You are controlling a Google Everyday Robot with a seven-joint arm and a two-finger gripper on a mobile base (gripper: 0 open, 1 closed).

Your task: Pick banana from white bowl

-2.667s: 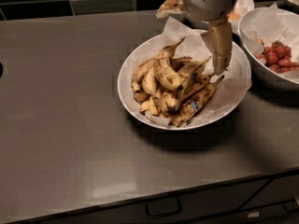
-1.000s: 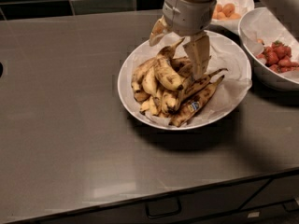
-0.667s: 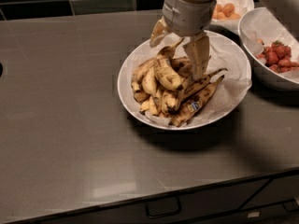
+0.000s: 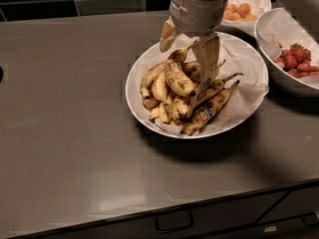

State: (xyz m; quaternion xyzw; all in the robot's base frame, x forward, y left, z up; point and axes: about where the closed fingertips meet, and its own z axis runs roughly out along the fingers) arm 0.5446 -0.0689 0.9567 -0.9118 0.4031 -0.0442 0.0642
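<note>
The white bowl [image 4: 249,59] stands right of centre on the counter, lined with crinkled white paper and holding several overripe, brown-mottled bananas. The banana [image 4: 178,78] lies on top of the pile, its dark stem pointing up and back. My gripper [image 4: 188,49] hangs over the back of the pile from above. It is open, with one finger at the bowl's back left rim and the other finger [image 4: 210,59] reaching down among the bananas, the stem of the top banana between them. The far ends of some bananas are hidden behind the gripper.
A smaller white bowl of red strawberries [image 4: 294,59] stands close to the right. A white bowl of small orange fruits [image 4: 239,9] is behind, at the back. Dark wall tiles run along the back edge. The counter's front edge has drawers [image 4: 174,220] below.
Since 2.7 s ago my gripper has moved left from the bowl's right side to over the banana pile. Over the last second it has moved slightly further left and the bananas have not moved.
</note>
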